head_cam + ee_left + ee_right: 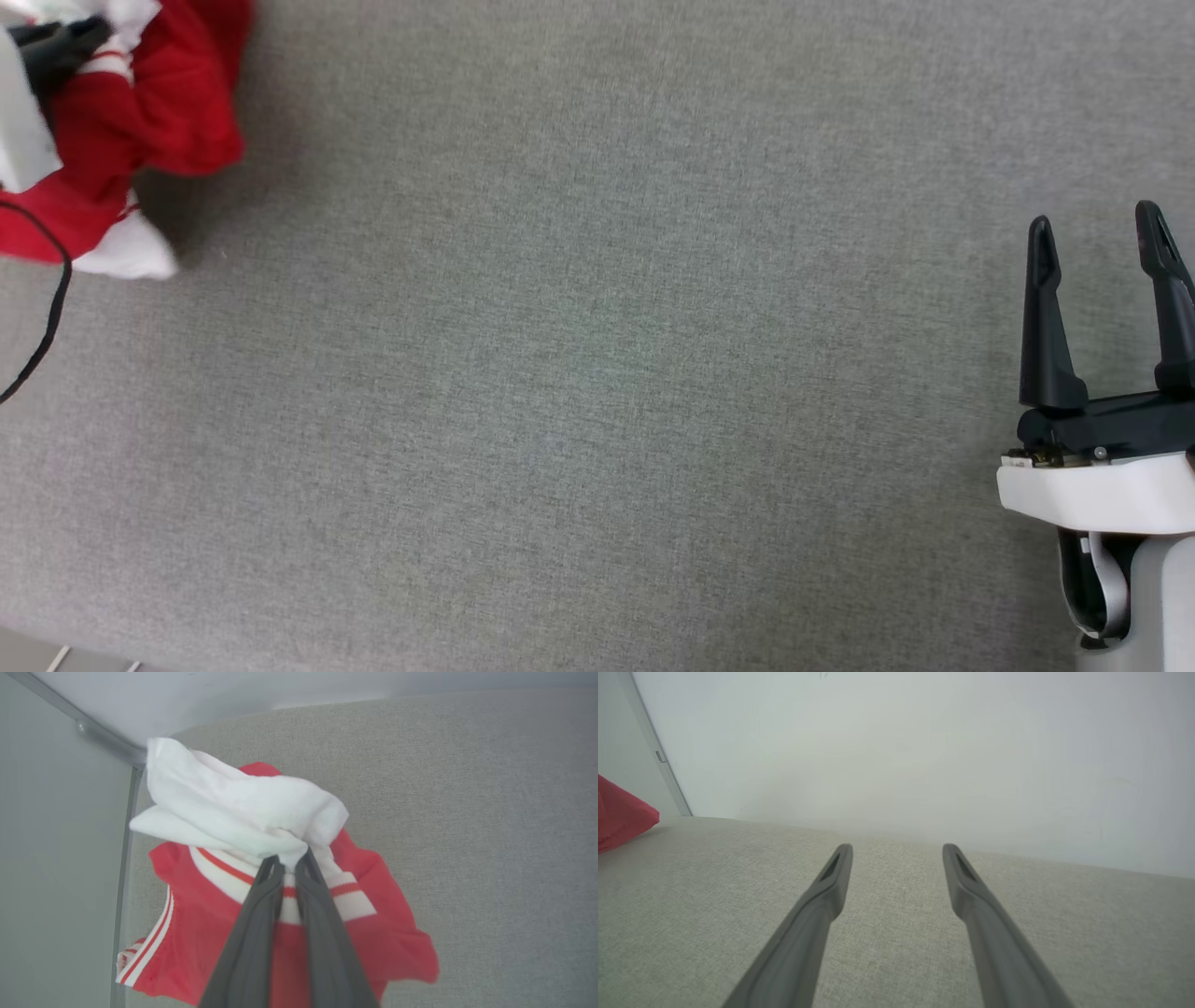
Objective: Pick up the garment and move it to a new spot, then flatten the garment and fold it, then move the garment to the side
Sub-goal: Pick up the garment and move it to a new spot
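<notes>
While left hand (pixel 289 857) pinches crumpled soft garment (pixel 196 914) at white fold, right hand (pixel 1094 220) gapes above woven grey surface (pixel 597 373)

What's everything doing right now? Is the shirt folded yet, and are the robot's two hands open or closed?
garment, crumpled in a bunch, not flat, not folded, a white part pinched.
left gripper, shut on the garment.
right gripper, open, holding nothing.
black cable, slack, looping beside the garment.
</notes>
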Controlling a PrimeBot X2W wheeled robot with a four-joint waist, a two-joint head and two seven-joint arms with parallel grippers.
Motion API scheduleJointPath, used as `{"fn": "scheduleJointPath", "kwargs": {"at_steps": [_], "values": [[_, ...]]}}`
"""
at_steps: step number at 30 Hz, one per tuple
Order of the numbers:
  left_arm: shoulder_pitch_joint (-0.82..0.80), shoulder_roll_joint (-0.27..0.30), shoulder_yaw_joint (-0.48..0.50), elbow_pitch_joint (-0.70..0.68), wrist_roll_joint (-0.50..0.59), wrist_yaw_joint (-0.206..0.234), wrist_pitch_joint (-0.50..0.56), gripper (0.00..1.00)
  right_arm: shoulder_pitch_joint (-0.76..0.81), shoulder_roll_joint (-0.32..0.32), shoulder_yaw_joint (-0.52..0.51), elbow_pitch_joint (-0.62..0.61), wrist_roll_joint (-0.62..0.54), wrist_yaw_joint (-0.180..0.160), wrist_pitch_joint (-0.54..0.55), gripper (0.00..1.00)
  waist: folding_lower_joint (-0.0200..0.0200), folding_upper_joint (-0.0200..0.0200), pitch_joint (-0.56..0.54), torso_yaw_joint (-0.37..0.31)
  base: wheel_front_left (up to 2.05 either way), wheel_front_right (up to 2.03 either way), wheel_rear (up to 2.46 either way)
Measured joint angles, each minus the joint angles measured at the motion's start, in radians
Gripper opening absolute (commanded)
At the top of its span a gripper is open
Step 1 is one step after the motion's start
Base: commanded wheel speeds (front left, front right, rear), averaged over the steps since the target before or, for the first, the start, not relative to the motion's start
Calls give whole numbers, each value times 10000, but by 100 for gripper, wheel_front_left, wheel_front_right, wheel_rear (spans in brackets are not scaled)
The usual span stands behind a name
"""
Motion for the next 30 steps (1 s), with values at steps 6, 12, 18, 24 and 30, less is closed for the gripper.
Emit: {"fn": "scheduleJointPath", "kwargs": {"at_steps": [6, 12, 18, 24, 30], "values": [[-549, -128, -819, -1317, 384, 0, -174, 0, 28, -2, 79, 102, 378, 0, 0, 100, 0, 0, -522, -281, 0, 0, 0], [-1001, -1093, -2017, -2222, 976, 0, -226, 0, 164, -4, 75, 150, 654, -2, 2, 100, 0, 0, -794, -917, 0, 0, 0], [-1514, -2481, -3302, -2499, 1277, 0, -355, 0, 160, -6, 59, 155, 989, -2, 2, 100, 1, 0, -880, -1780, 0, 0, 0], [-1780, -3749, -4780, -2460, 1448, 0, -968, 0, 216, -8, -29, 163, 1290, -2, 0, 100, 1, 0, -818, -2697, 0, 0, 0], [-1711, -5095, -5921, -2077, 1569, 0, -1854, 0, 243, -8, -69, 148, 1473, -2, 0, 100, 1, 0, -513, -3193, 0, 0, 0]]}}
